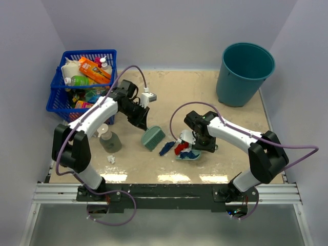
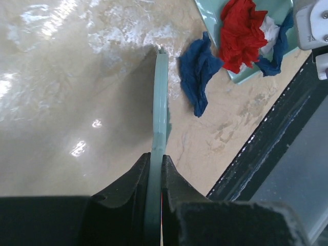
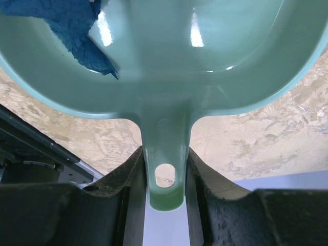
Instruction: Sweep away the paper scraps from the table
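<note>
Right gripper [image 3: 164, 154] clamping dustpan handle [image 3: 165, 125], navy scrap [image 3: 72, 28] inside

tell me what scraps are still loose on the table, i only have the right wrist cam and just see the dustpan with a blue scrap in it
Observer: A dark blue scrap lies on the table just outside the lip of the dustpan.
Operator: is the brush near it
Observer: Yes. The left claw is shut on the brush, which stands on the scrap's far side from the dustpan.
Operator: anything else stray
Observer: A small white scrap sits near the front edge, left of the brush.
</note>
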### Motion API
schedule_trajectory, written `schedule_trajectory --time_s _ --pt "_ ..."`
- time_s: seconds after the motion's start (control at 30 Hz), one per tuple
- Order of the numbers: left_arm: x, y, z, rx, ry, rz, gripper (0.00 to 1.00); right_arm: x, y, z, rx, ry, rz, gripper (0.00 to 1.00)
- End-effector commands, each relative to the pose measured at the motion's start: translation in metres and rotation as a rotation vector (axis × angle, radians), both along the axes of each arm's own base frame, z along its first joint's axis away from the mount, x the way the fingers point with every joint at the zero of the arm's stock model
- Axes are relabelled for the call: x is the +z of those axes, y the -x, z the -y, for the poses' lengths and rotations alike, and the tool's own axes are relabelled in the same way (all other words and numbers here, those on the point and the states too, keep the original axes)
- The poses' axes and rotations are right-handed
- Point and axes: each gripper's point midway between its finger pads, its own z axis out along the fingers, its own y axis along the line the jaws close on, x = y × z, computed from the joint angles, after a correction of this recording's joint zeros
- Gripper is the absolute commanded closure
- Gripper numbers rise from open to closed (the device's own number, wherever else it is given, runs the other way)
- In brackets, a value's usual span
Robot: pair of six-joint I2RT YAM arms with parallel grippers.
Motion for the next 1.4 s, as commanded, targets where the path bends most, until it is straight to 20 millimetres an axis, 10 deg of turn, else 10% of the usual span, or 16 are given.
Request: schedule_trajectory --time_s 0.0,0.4,1.37 --pt "-0.014 0.015 0.027 -0.059 0.078 -0.151 1.00 -0.003 0.005 -0.012 -0.001 -0.027 -0.022 1.00" --pt "0.019 -0.011 0.079 -0.127 0.333 -0.226 1.00 -0.010 0.011 -0.032 -0.020 -0.102 -0.061 1.00" --pt "0.032 -0.079 0.062 -0.051 0.226 0.008 1.00 -0.012 0.005 -0.059 -0.067 -0.240 -0.053 1.00"
